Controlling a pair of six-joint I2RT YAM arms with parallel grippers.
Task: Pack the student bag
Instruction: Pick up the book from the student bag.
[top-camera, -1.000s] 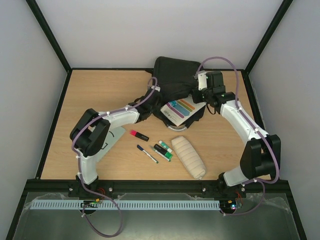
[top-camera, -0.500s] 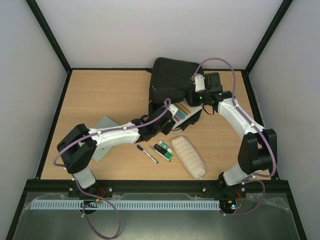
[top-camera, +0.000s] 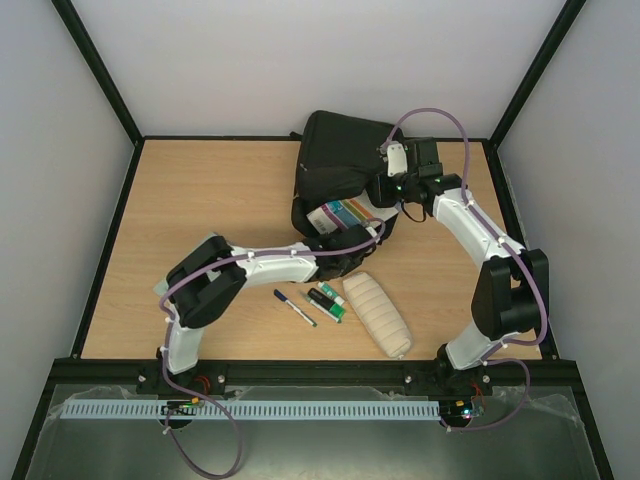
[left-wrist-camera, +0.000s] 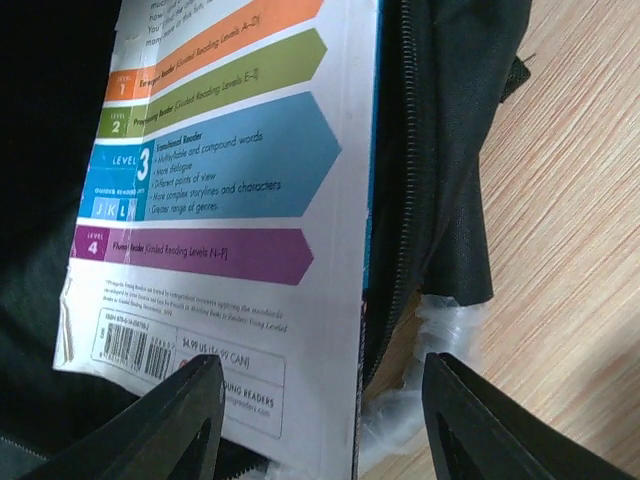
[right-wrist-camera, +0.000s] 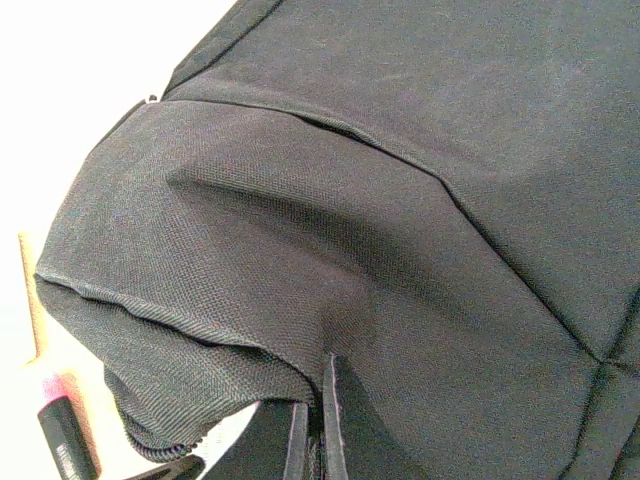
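The black student bag (top-camera: 340, 155) lies at the back of the table, its opening facing the front. A book with coloured stripes (top-camera: 343, 213) lies partly inside that opening. In the left wrist view the book's white back cover (left-wrist-camera: 230, 200) lies beside the bag's zip edge (left-wrist-camera: 425, 150). My left gripper (top-camera: 358, 238) is open and empty just in front of the book's near edge, and its fingers (left-wrist-camera: 170, 425) straddle the book's corner. My right gripper (top-camera: 384, 192) is shut on the bag's black fabric (right-wrist-camera: 330, 250) and holds the opening's upper side up.
A beige pencil case (top-camera: 378, 313) lies front right of the bag. A black pen (top-camera: 295, 307) and green markers (top-camera: 329, 300) lie beside it. A red marker tip (right-wrist-camera: 58, 420) shows in the right wrist view. The left forearm (top-camera: 280, 262) stretches across the table's middle.
My left arm has moved right and slightly back toward the table's front edge, at the bag's opening, and the book now sits further inside the bag. My right gripper shifted slightly left, still holding the fabric.
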